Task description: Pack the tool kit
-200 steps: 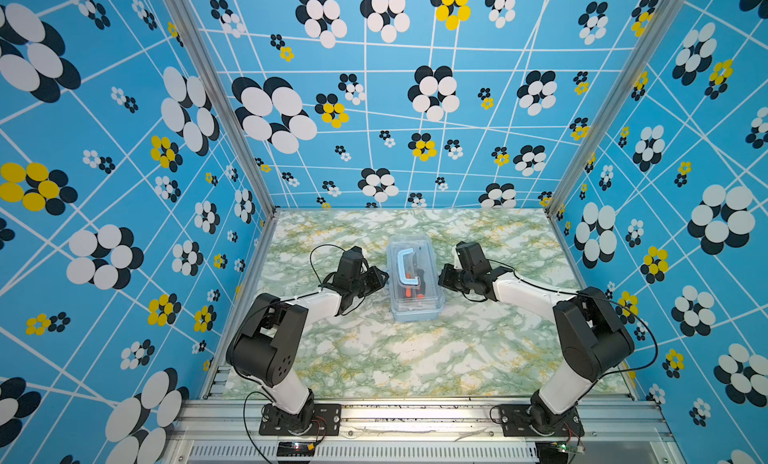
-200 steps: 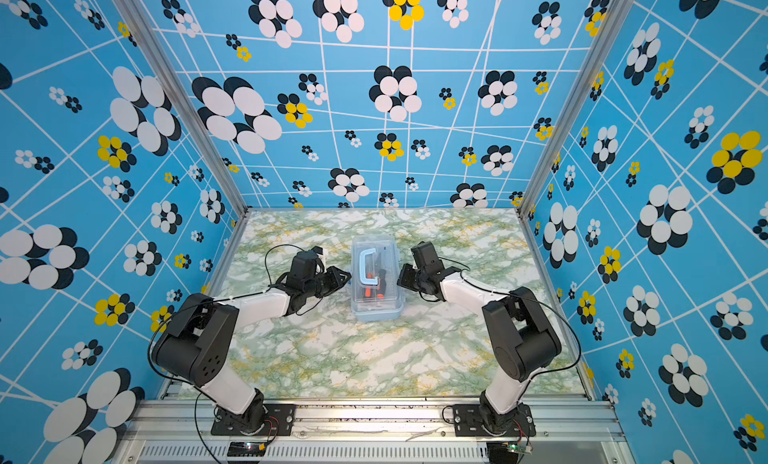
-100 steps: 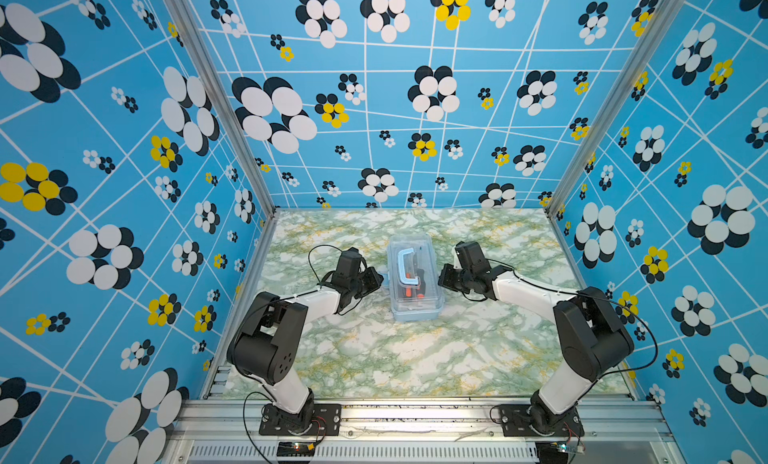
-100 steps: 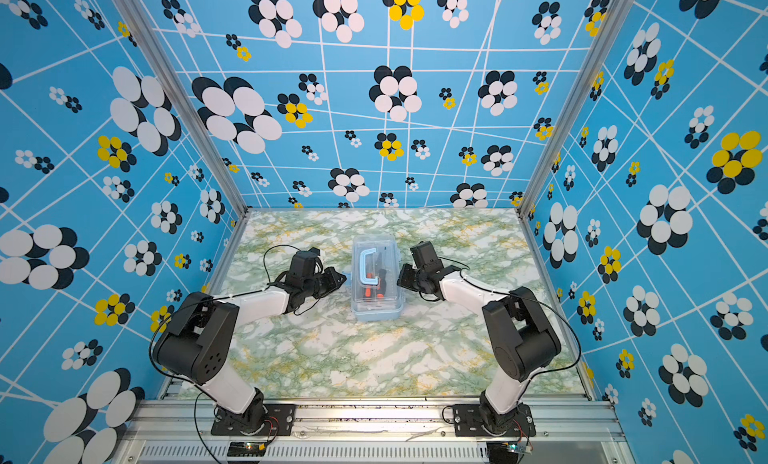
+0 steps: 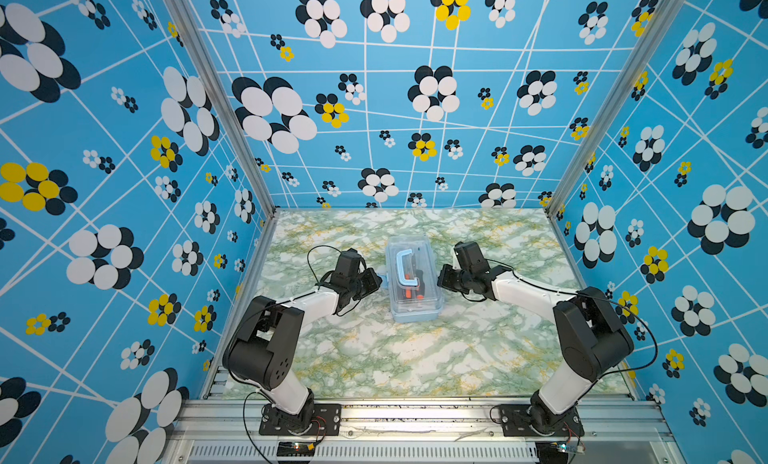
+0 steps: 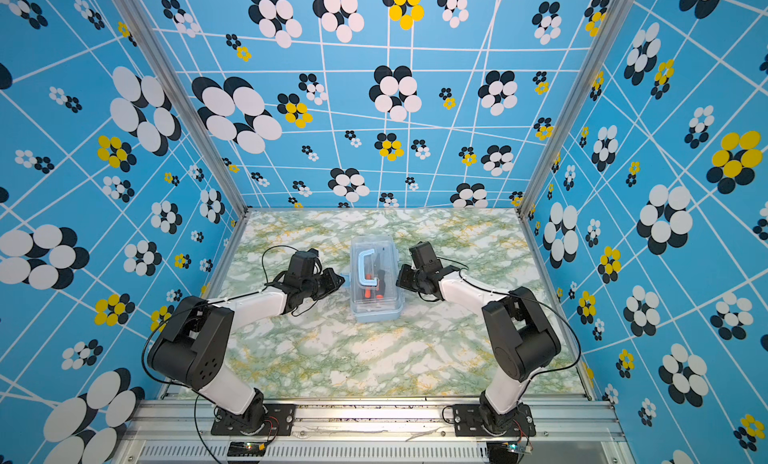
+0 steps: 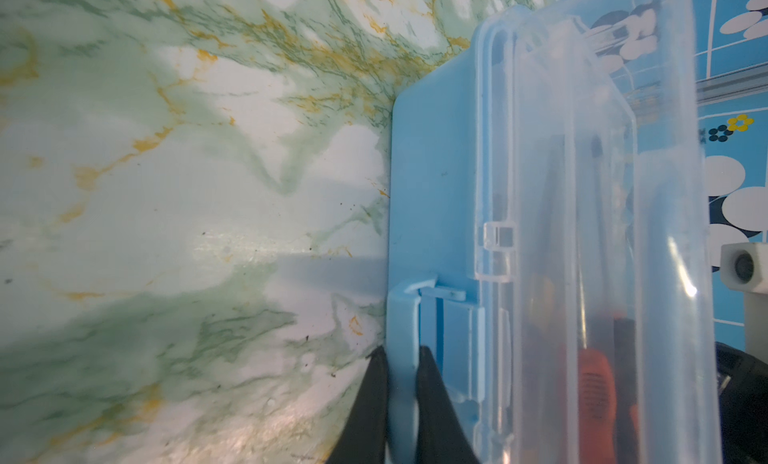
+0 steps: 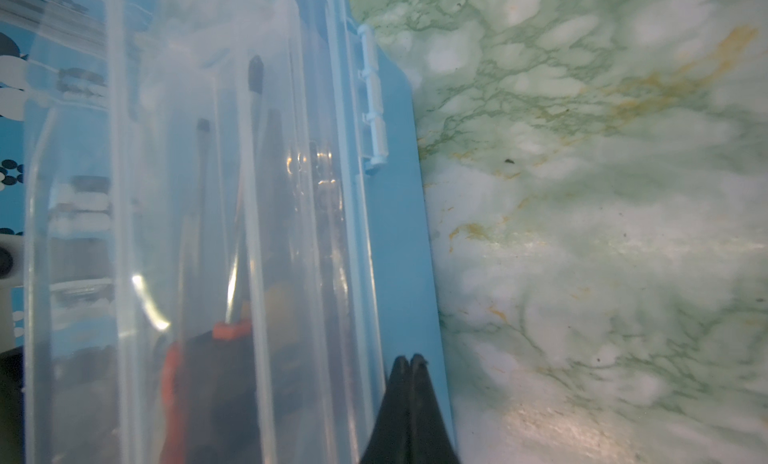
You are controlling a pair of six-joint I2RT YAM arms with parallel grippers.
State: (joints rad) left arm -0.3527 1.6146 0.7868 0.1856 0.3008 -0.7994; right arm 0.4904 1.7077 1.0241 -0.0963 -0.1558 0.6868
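Note:
The tool kit is a light-blue box with its clear lid down and a blue handle on top; it stands mid-table in both top views. Orange-and-black screwdriver handles show through the lid. My left gripper is at the box's left side, shut on the blue latch flap, which stands out from the wall. My right gripper is shut with nothing in it, its tips against the box's right side below the hinge.
The box rests on a green marbled tabletop enclosed by blue flowered walls. The right arm's wrist camera housing shows beyond the box. Both arm bases sit on the metal rail at the front edge.
My left gripper's jaws have closed from slightly apart onto the latch flap. The right gripper and the box have not moved.

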